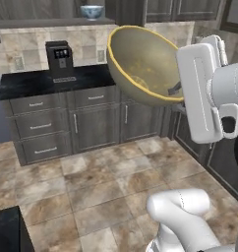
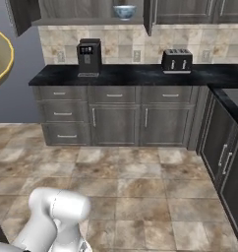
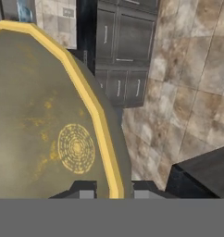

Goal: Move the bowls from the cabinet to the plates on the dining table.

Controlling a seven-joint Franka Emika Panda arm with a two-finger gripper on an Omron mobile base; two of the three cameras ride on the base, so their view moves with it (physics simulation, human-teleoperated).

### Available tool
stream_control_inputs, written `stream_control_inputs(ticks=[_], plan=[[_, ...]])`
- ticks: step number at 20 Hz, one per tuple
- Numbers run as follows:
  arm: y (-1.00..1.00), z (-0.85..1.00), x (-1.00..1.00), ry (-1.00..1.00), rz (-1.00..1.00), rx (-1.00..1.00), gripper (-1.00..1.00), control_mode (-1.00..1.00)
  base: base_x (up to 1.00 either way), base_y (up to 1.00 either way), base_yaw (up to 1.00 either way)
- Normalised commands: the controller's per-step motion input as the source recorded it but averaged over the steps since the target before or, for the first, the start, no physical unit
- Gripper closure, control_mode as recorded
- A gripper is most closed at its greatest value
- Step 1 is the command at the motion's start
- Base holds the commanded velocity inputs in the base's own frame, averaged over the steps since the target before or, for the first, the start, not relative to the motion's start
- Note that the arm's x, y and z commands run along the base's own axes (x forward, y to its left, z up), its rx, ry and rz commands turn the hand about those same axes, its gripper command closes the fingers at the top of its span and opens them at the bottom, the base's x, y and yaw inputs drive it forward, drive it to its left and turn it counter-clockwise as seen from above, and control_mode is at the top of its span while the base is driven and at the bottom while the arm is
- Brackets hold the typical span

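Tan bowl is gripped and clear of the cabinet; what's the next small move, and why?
Probably keep the gripper shut on the tan bowl's yellow rim and turn toward the dining table. The bowl hangs tilted over the floor, no plate beneath it, while the white-and-blue bowl waits in the cabinet.

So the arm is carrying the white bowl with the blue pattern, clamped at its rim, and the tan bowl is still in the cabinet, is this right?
Not quite: the bowls are swapped. The jaws are clamped on the rim of the tan bowl with the yellow rim, as the left base view and the hand view show. The white bowl with the blue pattern is the one still in the cabinet, seen in the right base view.
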Motion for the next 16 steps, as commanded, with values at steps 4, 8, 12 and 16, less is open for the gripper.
stream_control_inputs(ticks=[4,8,12,16], plan=[[0.00,0.00,0.00,0.00,0.00,0.00,1.00,1.00,-0.62,-0.21,0.00],[0.00,0.00,0.00,0.00,0.00,0.00,1.00,1.00,-0.62,-0.29,0.00],[0.00,0.00,0.00,0.00,0.00,0.00,1.00,1.00,-0.62,-0.32,0.00],[0.00,0.00,0.00,0.00,0.00,0.00,1.00,1.00,-0.62,-0.32,0.00]])
